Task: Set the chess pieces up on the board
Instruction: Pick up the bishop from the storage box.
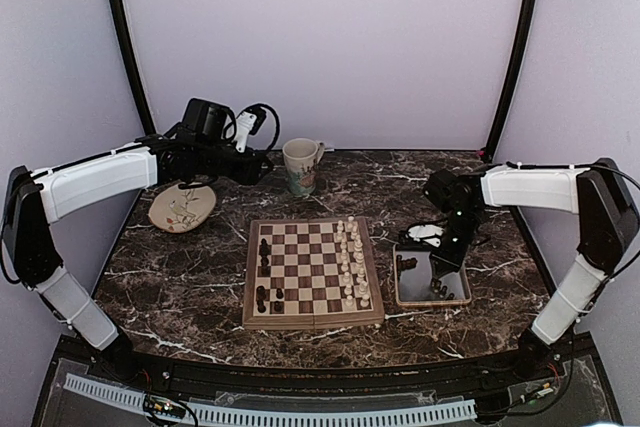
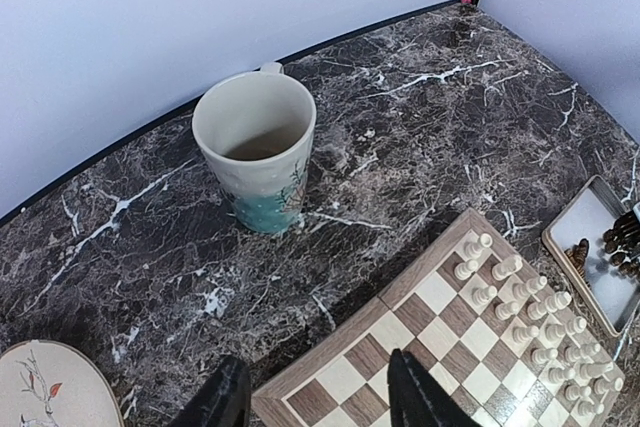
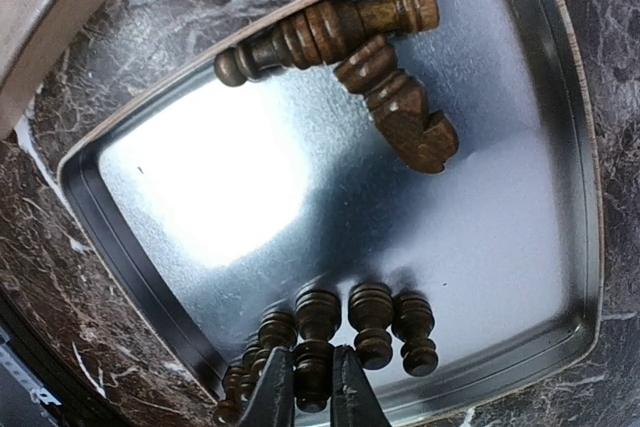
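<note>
The board (image 1: 313, 272) lies mid-table, with a few dark brown pieces (image 1: 264, 269) on its left side and cream-white chessmen in its right columns. More dark pieces are in the metal tray (image 1: 415, 292) to its right. In the right wrist view, my right gripper (image 3: 312, 397) is down in the tray (image 3: 500, 247) with its fingers tight on both sides of one dark pawn (image 3: 315, 367) in a row of several. A dark knight (image 3: 400, 112) and a taller dark piece (image 3: 320, 32) lie on their sides farther in. My left gripper (image 2: 320, 402) is open and empty above the board's far left corner (image 2: 350, 342).
A cream and teal mug (image 2: 258, 152) stands behind the board; it also shows in the top view (image 1: 301, 165). A painted oval plate (image 1: 182, 207) lies at the far left. The white chessmen (image 2: 530, 322) stand close together. Walls close in the back and sides.
</note>
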`<state>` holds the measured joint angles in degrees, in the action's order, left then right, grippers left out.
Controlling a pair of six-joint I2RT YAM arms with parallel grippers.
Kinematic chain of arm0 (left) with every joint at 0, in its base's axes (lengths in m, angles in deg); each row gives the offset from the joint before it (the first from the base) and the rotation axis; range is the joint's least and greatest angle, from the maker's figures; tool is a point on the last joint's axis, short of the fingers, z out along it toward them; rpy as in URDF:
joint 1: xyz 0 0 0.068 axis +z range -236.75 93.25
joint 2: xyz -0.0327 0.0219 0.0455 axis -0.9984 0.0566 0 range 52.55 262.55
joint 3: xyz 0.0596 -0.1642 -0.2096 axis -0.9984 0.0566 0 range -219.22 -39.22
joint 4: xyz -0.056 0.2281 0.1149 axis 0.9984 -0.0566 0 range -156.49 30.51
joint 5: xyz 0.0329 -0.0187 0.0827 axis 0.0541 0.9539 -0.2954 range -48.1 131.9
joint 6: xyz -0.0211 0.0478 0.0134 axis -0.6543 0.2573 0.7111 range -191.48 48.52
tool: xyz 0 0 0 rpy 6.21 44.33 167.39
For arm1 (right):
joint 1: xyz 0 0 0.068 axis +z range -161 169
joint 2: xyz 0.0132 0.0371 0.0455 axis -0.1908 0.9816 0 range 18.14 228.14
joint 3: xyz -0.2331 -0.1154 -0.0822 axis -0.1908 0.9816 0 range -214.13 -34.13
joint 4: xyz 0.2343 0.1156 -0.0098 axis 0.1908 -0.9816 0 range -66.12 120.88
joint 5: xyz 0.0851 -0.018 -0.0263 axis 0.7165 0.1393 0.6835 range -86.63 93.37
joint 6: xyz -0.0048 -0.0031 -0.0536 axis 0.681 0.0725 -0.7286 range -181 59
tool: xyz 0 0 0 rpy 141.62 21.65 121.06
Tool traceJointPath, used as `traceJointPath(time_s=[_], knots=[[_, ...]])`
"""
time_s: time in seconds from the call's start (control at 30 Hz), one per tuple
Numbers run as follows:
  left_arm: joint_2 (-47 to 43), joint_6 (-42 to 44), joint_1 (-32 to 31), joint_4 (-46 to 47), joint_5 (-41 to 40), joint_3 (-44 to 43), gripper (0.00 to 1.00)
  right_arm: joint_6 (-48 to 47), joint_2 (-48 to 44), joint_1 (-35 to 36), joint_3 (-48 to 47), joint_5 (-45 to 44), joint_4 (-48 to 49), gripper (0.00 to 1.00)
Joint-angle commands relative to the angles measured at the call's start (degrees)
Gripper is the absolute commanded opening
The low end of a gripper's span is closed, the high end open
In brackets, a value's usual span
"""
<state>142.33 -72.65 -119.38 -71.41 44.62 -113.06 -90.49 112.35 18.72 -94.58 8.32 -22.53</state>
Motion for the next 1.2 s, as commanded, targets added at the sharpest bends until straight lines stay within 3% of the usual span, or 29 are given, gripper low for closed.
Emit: traceJointPath(time_s=[0.0, 0.23, 0.8, 0.97, 1.17], knots=[[-0.04, -0.59, 0.24, -0.55, 0.96, -1.53, 0.49, -0.08, 0.83, -2.19, -3.66, 7.58, -1.26, 0.04], [0.19, -0.84, 0.23, -0.64, 1.54, -1.56, 0.49, -0.5, 3.61, -5.41, -5.21, 16.14, -1.61, 0.03], [0.28, -0.61, 0.26, -0.71, 0.84, -1.63, 0.49, 0.17, 4.99, -6.31, -13.08, 21.56, -3.02, 0.04], [-0.25, -0.17, 0.2, -0.51, -1.19, -1.33, 0.49, 0.51, 6.49, -2.52, -22.17, 20.06, -5.45, 0.04], [-1.09, 0.5, 0.2, 0.1, -3.23, -0.87, 0.49, 0.5, 11.65, 7.47, -35.04, 14.2, -7.4, 0.04]])
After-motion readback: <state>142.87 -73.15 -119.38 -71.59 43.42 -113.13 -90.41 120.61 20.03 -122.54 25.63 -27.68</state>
